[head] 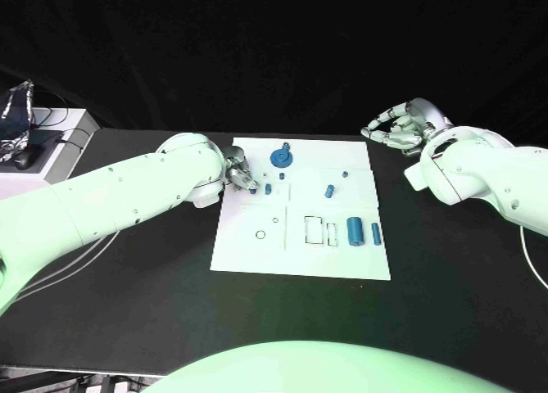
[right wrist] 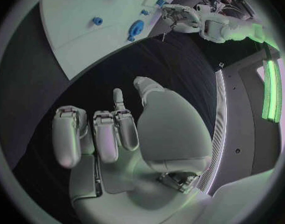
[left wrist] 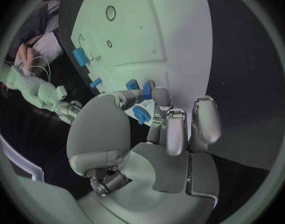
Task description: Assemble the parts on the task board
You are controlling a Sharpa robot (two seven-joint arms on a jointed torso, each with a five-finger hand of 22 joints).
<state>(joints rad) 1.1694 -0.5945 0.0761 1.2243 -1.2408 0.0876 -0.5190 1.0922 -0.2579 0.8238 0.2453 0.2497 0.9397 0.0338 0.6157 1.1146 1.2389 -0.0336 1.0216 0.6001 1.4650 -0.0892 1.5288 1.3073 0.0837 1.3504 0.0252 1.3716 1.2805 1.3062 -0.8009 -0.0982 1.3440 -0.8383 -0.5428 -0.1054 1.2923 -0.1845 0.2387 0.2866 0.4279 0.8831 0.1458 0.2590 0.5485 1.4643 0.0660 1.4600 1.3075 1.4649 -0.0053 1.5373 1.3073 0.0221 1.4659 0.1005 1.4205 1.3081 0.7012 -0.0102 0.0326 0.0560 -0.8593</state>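
**Left hand works the board's far corner while the right waits off it**

Nearest the camera, the white task board (head: 300,246) has a bare front left part marked by a small ring outline, and to the right of that a slot outline with two blue cylinders (head: 362,232) lying side by side, seemingly laid out for later steps.

Going from the left: the left arm reaches in over the table, and the left hand (head: 239,177) sits at the board's far left edge. In the left wrist view its fingertips (left wrist: 156,98) are drawn together around a small blue part (left wrist: 141,114) just above the board, so I judge it is grasping that piece to seat or lift it. Just right of the hand stand short blue pegs (head: 269,188), then a taller blue knob piece (head: 281,155) near the far edge, then another small peg (head: 329,191).

Furthest right, the right hand (head: 398,128) hovers off the board's far right corner over black table, fingers curled inward on nothing, probably parked clear of the work.
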